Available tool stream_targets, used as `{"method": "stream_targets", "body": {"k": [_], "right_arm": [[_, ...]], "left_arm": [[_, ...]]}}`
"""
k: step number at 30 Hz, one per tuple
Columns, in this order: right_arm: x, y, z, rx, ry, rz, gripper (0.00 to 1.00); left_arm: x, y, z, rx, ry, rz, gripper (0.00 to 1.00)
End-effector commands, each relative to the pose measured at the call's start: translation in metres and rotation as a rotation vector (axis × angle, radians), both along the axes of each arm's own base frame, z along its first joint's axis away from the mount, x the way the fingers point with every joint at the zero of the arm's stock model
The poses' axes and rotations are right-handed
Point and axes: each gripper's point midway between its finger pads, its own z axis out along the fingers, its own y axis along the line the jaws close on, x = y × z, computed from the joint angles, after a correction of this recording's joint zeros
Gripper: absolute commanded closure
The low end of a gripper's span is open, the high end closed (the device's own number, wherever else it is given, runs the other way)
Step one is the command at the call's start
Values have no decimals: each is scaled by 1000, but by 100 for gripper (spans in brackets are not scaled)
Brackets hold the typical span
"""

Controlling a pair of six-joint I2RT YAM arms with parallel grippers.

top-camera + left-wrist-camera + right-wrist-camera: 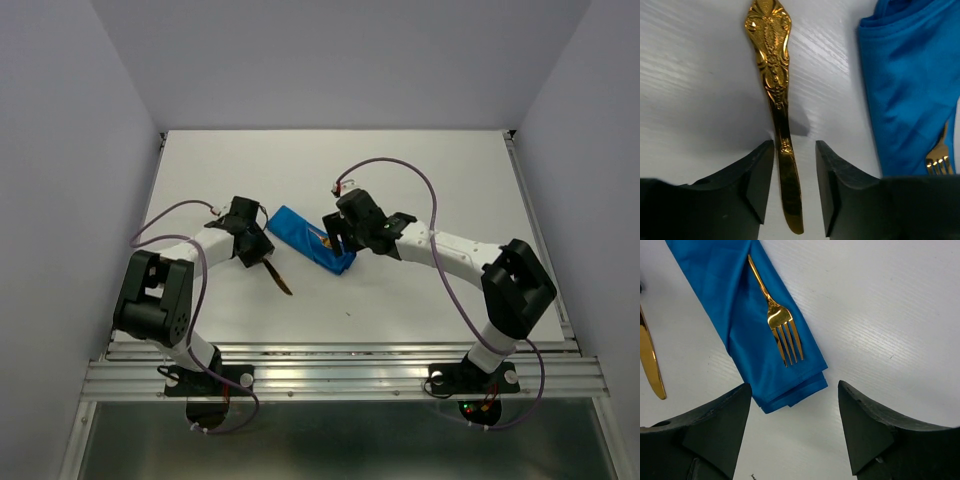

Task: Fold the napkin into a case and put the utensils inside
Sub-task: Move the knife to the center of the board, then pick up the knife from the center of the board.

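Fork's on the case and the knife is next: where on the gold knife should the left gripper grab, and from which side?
Take the knife at its plain narrow neck, just below the ornate handle, coming straight down from above. It lies flat on the table, so only its thin long edges offer purchase. The open left gripper straddles that neck, one finger beside each edge.

Glossy embossed gold metal knife (776,100), smooth blue cloth napkin (910,90), matt black fingers (757,185), grained white table (700,90).
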Motion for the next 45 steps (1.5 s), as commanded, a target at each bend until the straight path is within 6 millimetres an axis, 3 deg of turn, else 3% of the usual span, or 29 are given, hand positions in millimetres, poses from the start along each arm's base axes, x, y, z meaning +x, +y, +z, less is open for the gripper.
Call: {"method": "stream_targets", "body": {"k": [1,4,11,14,17,18,19,20,21,22,23,27,30,32,37,40,43,45], "right_arm": [[-6,20,26,82,-27,40,25],[-13,29,26,101,-4,55,25],[-45,89,20,112,21,176,27],[-53,112,5,89,49,228,30],[-59,141,5,70,68,296,35],[-59,147,-13,29,91,307,35],[-57,160,-3,25,70,330,35],[-54,165,-5,16,69,338,35],[-51,170,-21,-11,86,341,35],[-49,182,-11,1,68,352,35],[-46,187,-14,-2,68,353,35],[-26,204,-26,-38,44,327,36],[-18,213,-49,-73,52,321,36],[-21,216,-67,-82,87,336,40],[-27,214,-85,-97,129,334,58],[-25,209,-91,-128,130,320,60],[-24,202,-98,-169,136,314,79],[-25,198,-98,-179,137,311,86]], "left_arm": [[-41,-5,-8,-32,108,14,46],[-38,-5,11,-38,70,10,39],[-14,21,96,63,-95,-8,38],[0,51,123,130,-131,25,39],[11,84,143,165,-177,82,39],[13,92,148,169,-186,94,39],[15,105,156,181,-193,122,39],[15,110,158,193,-190,123,39],[16,111,161,196,-194,121,39],[16,123,164,201,-196,150,39],[15,126,168,205,-207,153,39],[12,128,169,195,-215,154,39],[8,127,168,184,-218,153,39],[5,127,167,181,-220,156,39],[1,128,173,172,-264,179,39],[1,124,171,154,-268,173,39],[1,122,166,137,-255,169,39],[1,120,166,132,-257,166,39]]}}
